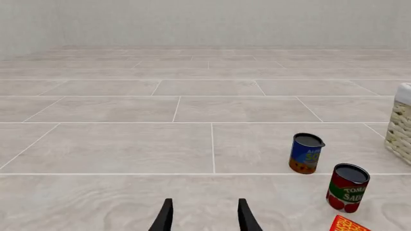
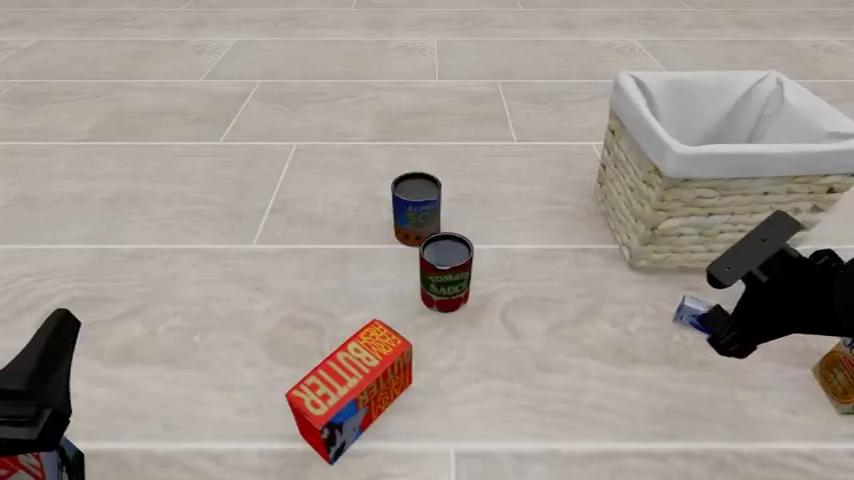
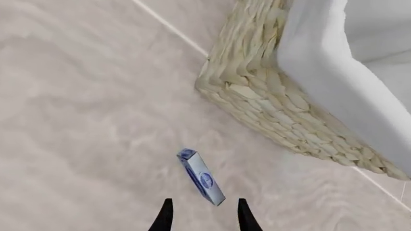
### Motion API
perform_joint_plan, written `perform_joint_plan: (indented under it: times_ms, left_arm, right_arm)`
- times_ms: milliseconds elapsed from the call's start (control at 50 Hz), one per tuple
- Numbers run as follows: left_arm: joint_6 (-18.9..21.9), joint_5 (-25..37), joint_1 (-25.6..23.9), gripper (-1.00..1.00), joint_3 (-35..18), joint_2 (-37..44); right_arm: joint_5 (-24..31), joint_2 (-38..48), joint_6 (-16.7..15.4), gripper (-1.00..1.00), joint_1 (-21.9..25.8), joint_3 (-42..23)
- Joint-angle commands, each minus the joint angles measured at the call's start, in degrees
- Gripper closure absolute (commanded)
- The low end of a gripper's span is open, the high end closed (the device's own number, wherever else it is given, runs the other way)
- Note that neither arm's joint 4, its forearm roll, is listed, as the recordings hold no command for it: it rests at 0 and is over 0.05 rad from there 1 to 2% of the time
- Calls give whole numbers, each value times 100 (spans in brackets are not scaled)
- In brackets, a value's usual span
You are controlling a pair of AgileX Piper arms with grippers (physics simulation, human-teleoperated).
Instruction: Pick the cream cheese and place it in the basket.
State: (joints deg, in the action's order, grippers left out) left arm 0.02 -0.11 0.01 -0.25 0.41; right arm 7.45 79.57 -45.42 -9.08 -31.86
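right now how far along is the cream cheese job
Nothing is done yet: the cream cheese lies on the floor beside the basket, not in it. In hand: the right hand hovers open over the box without gripping it. Left: close on it, lift, and drop it into the basket. The left hand sits open, away from it.

The floor (image 2: 160, 190) fills the front view from edge to edge – large pale beige-grey tiles with a faint wood-like grain, set in staggered rows and divided by thin white grout lines (image 2: 274, 190). In the left wrist view those rows run back toward 12 o'clock until they meet a plain off-white wall (image 1: 205, 21) with fine vertical ribbing – it spans the whole width. Lighting is soft and even, with only weak shadows on the tiles
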Motion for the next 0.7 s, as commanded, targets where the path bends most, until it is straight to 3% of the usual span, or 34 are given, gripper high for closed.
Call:
perform_joint_plan:
  times_ms: [20, 440, 700]
  left_arm:
    - [-4, 1, 2, -100, 0, 3]
    - [1, 0, 0, -100, 0, 1]
    - [0, 0, -1, -100, 0, -1]
  right_arm:
    - [-182, 432, -252, -100, -92, -126]
    - [-427, 1048, -384, -100, -152, -395]
    - [-691, 1495, -295, -100, -134, -379]
